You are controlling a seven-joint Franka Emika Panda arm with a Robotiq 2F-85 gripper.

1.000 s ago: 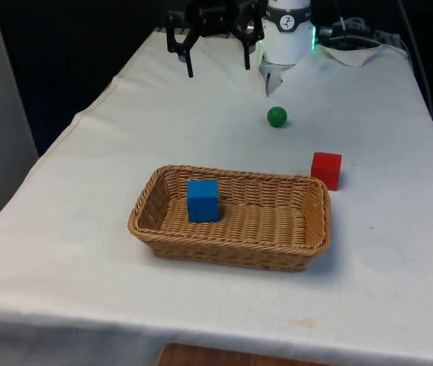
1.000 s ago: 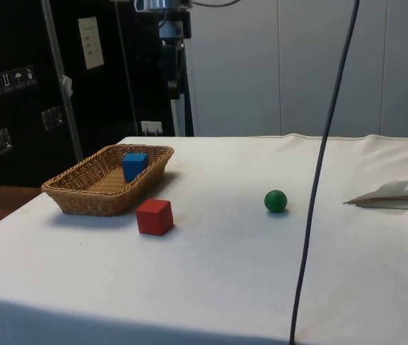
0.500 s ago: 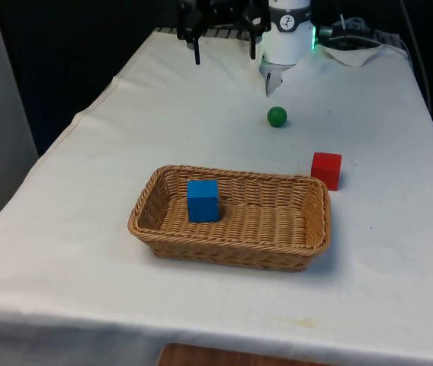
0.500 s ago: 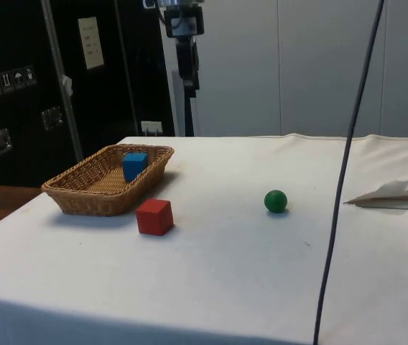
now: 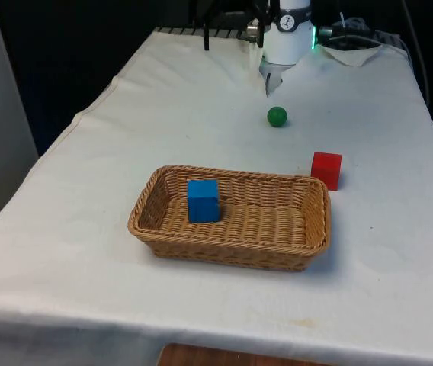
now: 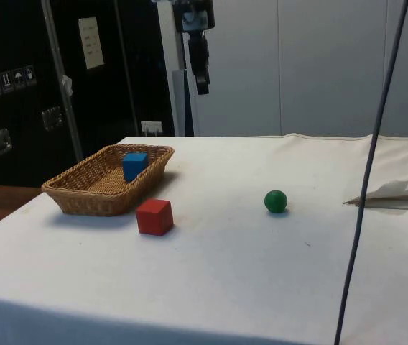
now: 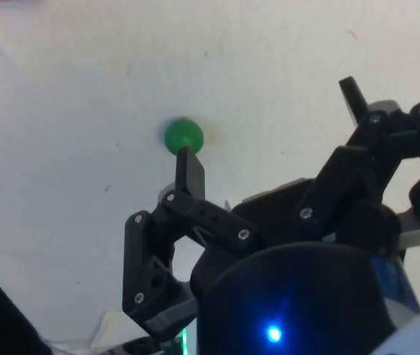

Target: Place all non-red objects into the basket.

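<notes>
1. The blue cube is sitting in the basket, so that one's sorted. The green ball is lying out on the cloth, well apart from the basket.
2. The gripper is hanging high over the table with its fingers spread wide and holding nothing.
3. Looks like it's lining up for the ball: it needs to drop down and straddle it.
4. The red cube is sitting just beside the basket, and it's not supposed to go in.
</notes>
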